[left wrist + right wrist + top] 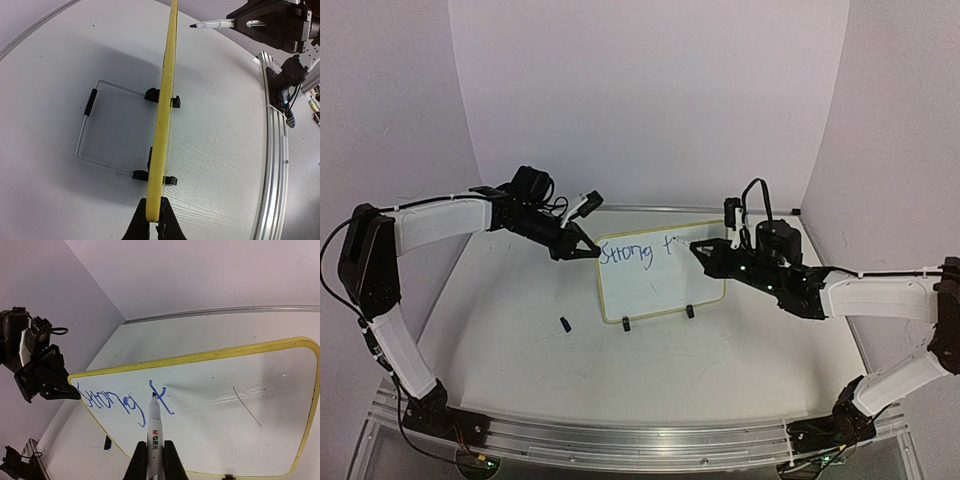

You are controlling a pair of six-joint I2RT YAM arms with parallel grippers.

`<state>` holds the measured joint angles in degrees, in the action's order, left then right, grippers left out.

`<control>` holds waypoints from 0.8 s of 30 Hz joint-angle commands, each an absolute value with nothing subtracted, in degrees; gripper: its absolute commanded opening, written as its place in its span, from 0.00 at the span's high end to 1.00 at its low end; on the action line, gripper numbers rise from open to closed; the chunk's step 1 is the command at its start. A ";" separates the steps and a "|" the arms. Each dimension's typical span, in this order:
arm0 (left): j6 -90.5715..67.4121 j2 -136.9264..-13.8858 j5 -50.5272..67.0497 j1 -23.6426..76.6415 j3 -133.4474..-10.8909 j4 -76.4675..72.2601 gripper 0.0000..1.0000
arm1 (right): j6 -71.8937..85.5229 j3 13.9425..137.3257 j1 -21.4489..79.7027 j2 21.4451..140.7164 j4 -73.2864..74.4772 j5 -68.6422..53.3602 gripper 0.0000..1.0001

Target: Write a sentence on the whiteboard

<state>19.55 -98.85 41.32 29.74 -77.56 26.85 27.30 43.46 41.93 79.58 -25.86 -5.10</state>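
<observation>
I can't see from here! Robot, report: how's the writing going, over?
Left jaws shut on board edge. Right jaws shut on marker, tip near board. "Strong" written. Loose cap on table, clear of board, over.

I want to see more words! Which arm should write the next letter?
Right. The right gripper holds the marker, tip at the whiteboard; the left gripper only clamps its yellow edge.
</observation>
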 commanded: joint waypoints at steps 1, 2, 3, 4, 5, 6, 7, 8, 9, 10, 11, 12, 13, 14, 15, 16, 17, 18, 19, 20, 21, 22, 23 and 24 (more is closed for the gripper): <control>21.89 -99.40 36.83 30.67 -78.04 30.45 1.00 | 25.96 46.72 41.92 80.43 -27.21 -3.59 1.00; 21.93 -99.40 36.81 30.67 -78.04 30.44 1.00 | 25.94 46.91 41.92 80.57 -27.40 -3.40 1.00; 21.94 -99.42 36.82 30.67 -78.05 30.43 1.00 | 25.93 47.03 41.92 80.69 -27.58 -3.22 1.00; 21.94 -99.46 36.82 30.67 -78.05 30.45 1.00 | 25.90 47.21 41.92 80.88 -27.71 -2.95 1.00; 21.94 -99.51 36.83 30.67 -78.05 30.47 1.00 | 25.86 47.44 41.92 81.11 -27.80 -2.59 1.00; 21.94 -99.52 36.83 30.67 -78.05 30.46 1.00 | 25.83 47.63 41.92 81.39 -27.83 -2.26 1.00; 21.92 -99.49 36.83 30.67 -78.05 30.42 1.00 | 25.81 47.81 41.92 81.73 -27.85 -2.06 1.00; 21.90 -99.44 36.83 30.69 -78.05 30.46 1.00 | 25.79 47.99 41.92 82.10 -27.94 -1.95 1.00; 21.90 -99.42 36.81 30.71 -78.08 30.53 1.00 | 25.80 48.16 41.92 82.43 -28.07 -1.83 1.00; 21.90 -99.39 36.75 30.68 -78.11 30.52 1.00 | 25.83 48.27 41.93 82.81 -28.08 -1.70 1.00; 21.91 -99.34 36.68 30.67 -78.09 30.50 1.00 | 25.87 48.36 41.94 83.13 -28.08 -1.57 1.00; 21.91 -99.34 36.63 30.68 -78.06 30.52 1.00 | 25.95 48.41 41.93 83.40 -28.07 -1.48 1.00; 21.94 -99.37 36.60 30.67 -78.05 30.52 1.00 | 26.04 48.37 41.92 83.61 -28.05 -1.30 1.00; 21.98 -99.33 36.57 30.66 -78.05 30.51 1.00 | 26.15 48.28 41.92 83.72 -28.05 -1.15 1.00; 22.01 -99.24 36.50 30.67 -78.05 30.50 1.00 | 26.25 48.11 41.92 83.76 -28.04 -1.06 1.00; 21.99 -99.23 36.47 30.67 -78.05 30.48 1.00 | 26.34 47.88 41.92 83.76 -28.04 -1.05 1.00; 21.97 -99.23 36.41 30.67 -78.05 30.55 1.00 | 26.50 47.52 41.92 83.64 -27.99 -1.05 1.00; 21.99 -99.23 36.39 30.67 -78.05 30.51 1.00 | 26.76 47.13 41.92 83.53 -27.97 -1.05 1.00; 21.99 -99.26 36.39 30.67 -78.05 30.50 1.00 | 26.90 46.74 41.92 83.37 -27.94 -1.05 1.00; 21.99 -99.29 36.41 30.67 -78.05 30.52 1.00 | 27.23 46.24 41.92 83.24 -27.92 -1.05 1.00; 21.99 -99.32 36.42 30.67 -78.05 30.54 1.00 | 27.69 45.70 41.92 83.14 -27.92 -1.05 1.00; 21.98 -99.35 36.39 30.67 -78.05 30.53 1.00 | 28.09 45.17 41.92 83.06 -27.94 -1.03 1.00; 21.99 -99.37 36.39 30.67 -78.05 30.52 1.00 | 28.50 44.60 41.92 83.00 -27.95 -0.97 1.00; 22.03 -99.39 36.39 30.67 -78.05 30.51 1.00 | 28.82 44.13 41.92 82.93 -27.96 -0.97 1.00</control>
